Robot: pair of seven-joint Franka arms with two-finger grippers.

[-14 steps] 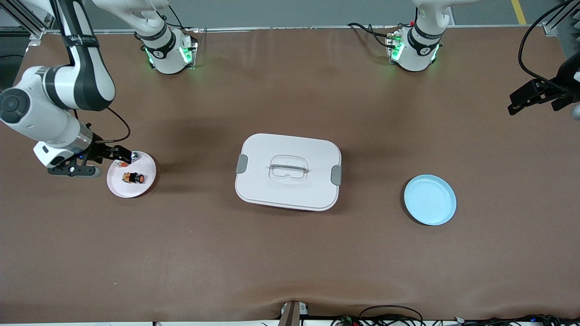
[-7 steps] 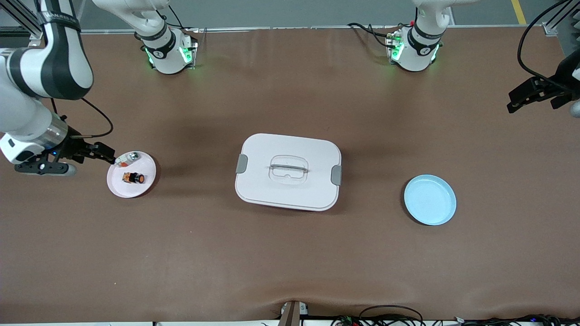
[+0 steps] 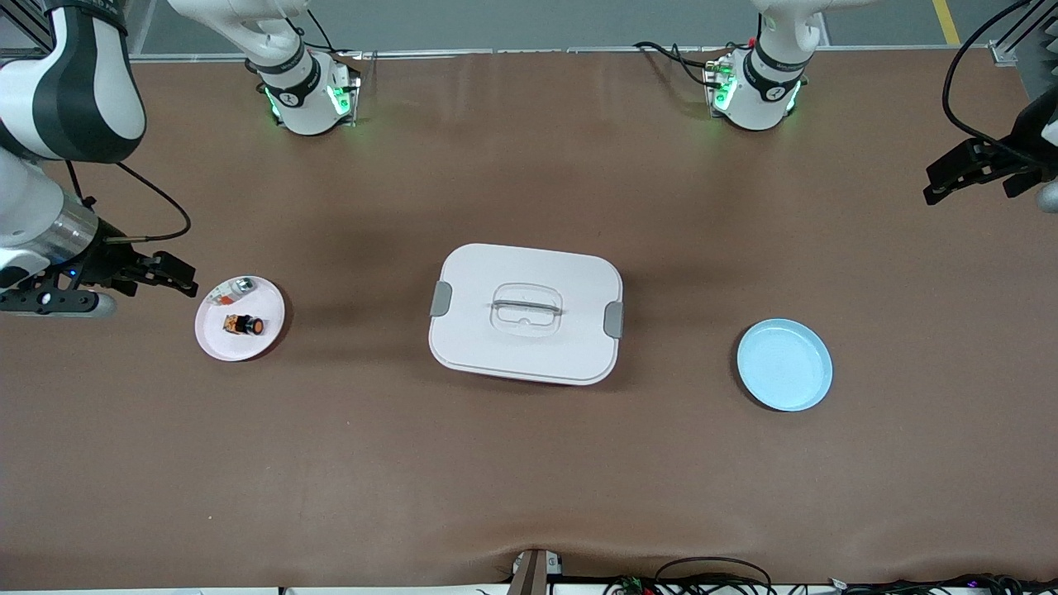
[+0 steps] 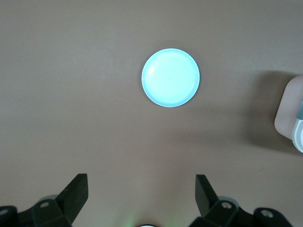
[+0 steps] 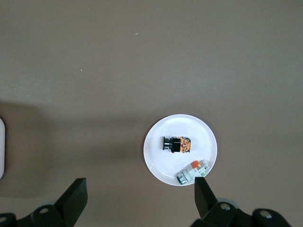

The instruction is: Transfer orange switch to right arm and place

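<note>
Front view: the orange switch (image 3: 244, 326) lies on its side on a small pink-white plate (image 3: 263, 339) toward the right arm's end of the table, orange cap pointing toward the white lidded container (image 3: 526, 313) at table centre. Sharing the plate, just beside the switch and farther from the front camera, is a small silver-and-red part with clear casing (image 3: 233, 290); its details are too small to resolve.

The right gripper (image 3: 169, 273) hangs over bare table just beside the plate's rim, fingers spread wide and holding nothing. Part of its arm is cut off by the frame edge. In the right wrist view the plate lies off to the right, ahead of the right-hand fingertip, with the switch (image 5: 177, 144) and the clear-cased part (image 5: 192, 172) on it, well below.

The left gripper (image 3: 950, 182) waits at the left arm's end of the table, largely cropped by the frame; its wrist view shows its fingers (image 4: 75, 191) set wide apart and empty, over an empty light-blue plate (image 4: 171, 77). A corner of the container (image 4: 289, 116) intrudes at that view's edge.
</note>
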